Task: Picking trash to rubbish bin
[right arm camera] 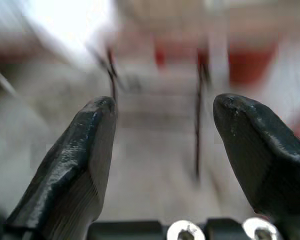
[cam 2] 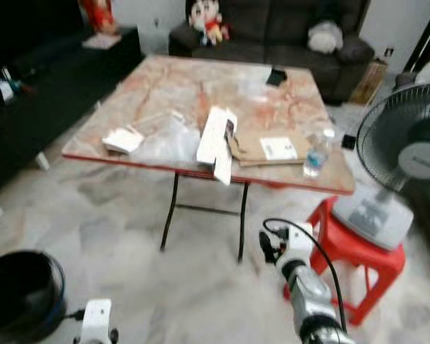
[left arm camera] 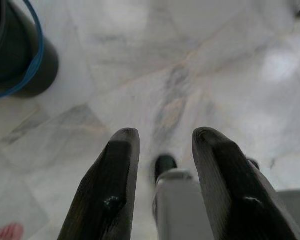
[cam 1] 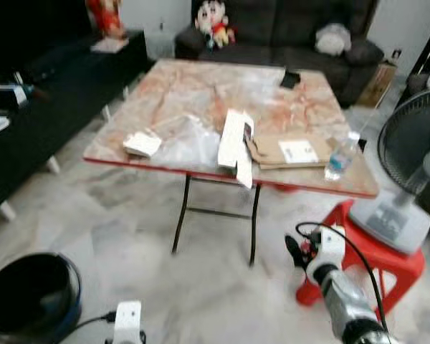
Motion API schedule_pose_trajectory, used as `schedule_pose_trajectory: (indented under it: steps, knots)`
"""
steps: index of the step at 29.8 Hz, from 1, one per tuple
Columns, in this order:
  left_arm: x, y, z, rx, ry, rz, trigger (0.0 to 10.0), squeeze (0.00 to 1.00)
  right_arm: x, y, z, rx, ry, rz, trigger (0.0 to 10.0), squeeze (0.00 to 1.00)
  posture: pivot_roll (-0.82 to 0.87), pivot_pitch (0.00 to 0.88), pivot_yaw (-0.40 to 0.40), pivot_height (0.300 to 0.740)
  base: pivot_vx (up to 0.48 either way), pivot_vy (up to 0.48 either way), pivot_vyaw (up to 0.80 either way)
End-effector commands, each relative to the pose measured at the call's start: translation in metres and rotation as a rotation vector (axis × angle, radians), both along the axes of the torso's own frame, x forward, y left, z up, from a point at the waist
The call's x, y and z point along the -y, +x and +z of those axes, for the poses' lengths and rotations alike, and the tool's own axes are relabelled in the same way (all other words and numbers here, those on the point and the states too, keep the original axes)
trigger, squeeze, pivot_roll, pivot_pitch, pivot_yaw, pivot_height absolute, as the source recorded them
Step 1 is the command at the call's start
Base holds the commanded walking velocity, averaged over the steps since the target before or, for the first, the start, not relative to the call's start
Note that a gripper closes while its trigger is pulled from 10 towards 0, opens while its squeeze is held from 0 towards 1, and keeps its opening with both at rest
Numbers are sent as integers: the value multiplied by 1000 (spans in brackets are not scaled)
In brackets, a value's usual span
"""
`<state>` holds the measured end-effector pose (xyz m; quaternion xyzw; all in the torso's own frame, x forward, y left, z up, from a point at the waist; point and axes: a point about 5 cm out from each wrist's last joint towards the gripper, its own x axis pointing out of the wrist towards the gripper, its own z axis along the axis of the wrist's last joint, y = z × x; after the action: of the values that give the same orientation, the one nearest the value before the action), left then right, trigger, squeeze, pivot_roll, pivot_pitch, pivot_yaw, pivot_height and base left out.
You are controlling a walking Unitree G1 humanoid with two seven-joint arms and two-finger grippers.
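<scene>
With both my right end effector (cam 1: 295, 251) and left end effector (left arm camera: 162, 165) released and empty, I risk knocking the bottle (cam 1: 340, 156) while reaching the white box (cam 1: 234, 143) overhanging the surface (cam 1: 201, 86), far from the bin (cam 1: 30, 295).

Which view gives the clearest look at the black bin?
The left eye view: the bin stands on the floor at the robot's left, its rim and dark inside mostly in frame. The right eye view crops it more at the corner. The left wrist view catches just part of its wall and blue handle.
</scene>
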<state>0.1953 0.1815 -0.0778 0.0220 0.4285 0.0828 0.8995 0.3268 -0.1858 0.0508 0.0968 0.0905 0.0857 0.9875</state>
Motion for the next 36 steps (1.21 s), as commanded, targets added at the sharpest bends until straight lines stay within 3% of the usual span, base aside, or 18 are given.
schedule_pose_trajectory:
  steps: [1,6,7,11,12,13,24,25,26,27,28,36]
  knots:
    - [-7,2,2,18,13,17,10000,0,-17,13,23,112,33,50,10000,0,-42,0,-80,740,352,0,0]
    - [-5,12,8,53,9,0,10000,0,-43,25,52,234,76,128,10000,0,-34,0,-79,740,343,0,0]
    - [-6,13,8,53,10,1,10000,0,-57,28,63,276,90,184,10000,0,-34,0,-79,740,337,0,0]
    - [-7,12,8,47,10,5,10000,0,-76,28,79,338,123,267,10000,0,-31,0,-78,740,336,0,0]
    - [-8,11,7,40,12,4,10000,0,-83,26,85,356,139,304,10000,145,-33,0,-77,740,337,0,0]
    - [-8,8,6,34,12,3,10000,0,-89,25,89,371,151,330,10000,1000,-37,0,-76,740,334,0,0]
    - [-7,-3,-1,1,7,13,10000,0,-115,13,105,402,187,449,10000,1000,-37,0,-79,740,327,0,0]
    - [-7,-4,-1,1,4,15,10000,0,-118,12,104,394,181,460,10000,914,-35,0,-80,740,0,0,0]
    - [-7,-4,-1,1,4,15,10000,0,-118,12,104,394,181,460,10000,914,-35,0,-80,740,0,0,0]
    - [-7,-4,-1,2,3,15,10000,0,-118,11,104,390,181,463,10000,227,-35,0,-80,740,0,0,0]
    - [-7,-3,0,11,-6,20,10000,0,-120,10,104,384,179,468,10000,0,-35,0,-80,740,0,0,0]
    - [-7,-1,0,12,-5,24,10000,0,-121,10,98,338,166,459,10000,0,-34,0,-81,740,0,0,0]
